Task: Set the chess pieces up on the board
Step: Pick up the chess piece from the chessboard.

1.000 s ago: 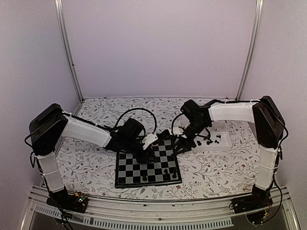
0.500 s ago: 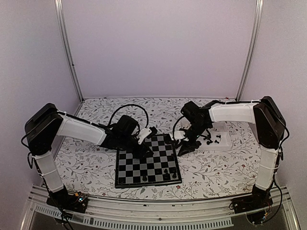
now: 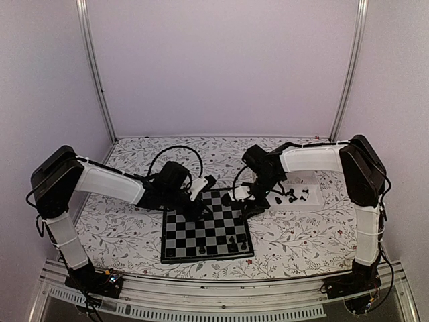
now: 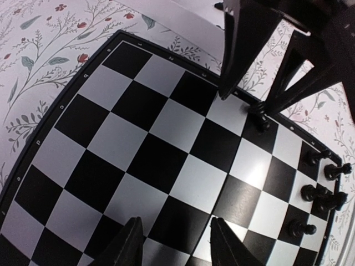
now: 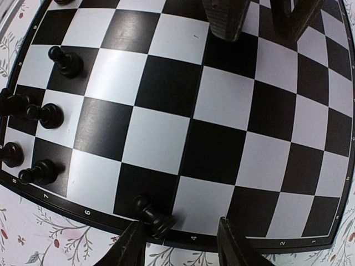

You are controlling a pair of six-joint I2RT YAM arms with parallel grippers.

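The board [image 3: 201,235] lies flat between the arms. Several black chess pieces [image 3: 232,241] stand near its front right corner, and they show again in the left wrist view [image 4: 313,192] and the right wrist view [image 5: 47,115]. My left gripper [image 3: 201,202] [image 4: 176,241] hovers open over bare squares near the board's middle. My right gripper [image 3: 245,205] [image 5: 180,244] is open at the far right edge. A black pawn [image 5: 152,216] [image 4: 259,117] rests on the edge square beside its left finger [image 5: 133,246]; whether they touch is unclear.
A white tray [image 3: 310,201] holding several more black pieces [image 3: 289,195] sits right of the board, behind my right gripper. The flowered tablecloth [image 3: 134,235] surrounds the board. The two grippers face each other closely across the board's far half.
My left gripper has moved slightly toward the far left corner. My right gripper has come down over the board's far right edge.
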